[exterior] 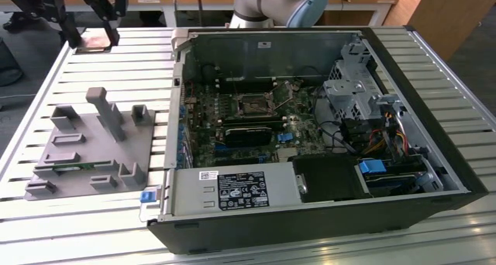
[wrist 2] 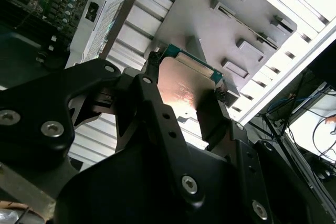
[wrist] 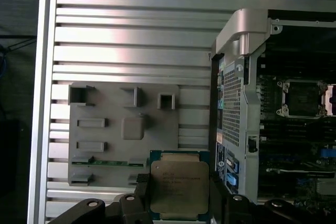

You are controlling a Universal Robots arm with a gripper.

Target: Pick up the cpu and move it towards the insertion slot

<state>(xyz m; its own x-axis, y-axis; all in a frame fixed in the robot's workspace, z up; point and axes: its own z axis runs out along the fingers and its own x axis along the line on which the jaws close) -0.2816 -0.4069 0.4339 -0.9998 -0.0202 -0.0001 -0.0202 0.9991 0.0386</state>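
Slatted bench (wrist: 131, 30) below; gripper (wrist: 178, 195) pinches cpu (wrist: 179, 186) betw. its fingers, above grey tray's (wrist: 105, 103) edge, apart from insertion slot (wrist: 304, 98).

An open computer case (exterior: 310, 149) lies on the table (exterior: 434, 50), a tray (exterior: 85, 154) beside it on the exterior view's left.

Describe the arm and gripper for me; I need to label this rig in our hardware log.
In the exterior view the arm shows a rounded light grey joint housing with a pale blue cap. The gripper is matte black metal: flat, angular linkage plates joined by silver socket-head screws, with small round holes along the fingers. No cables or markings are visible on it.
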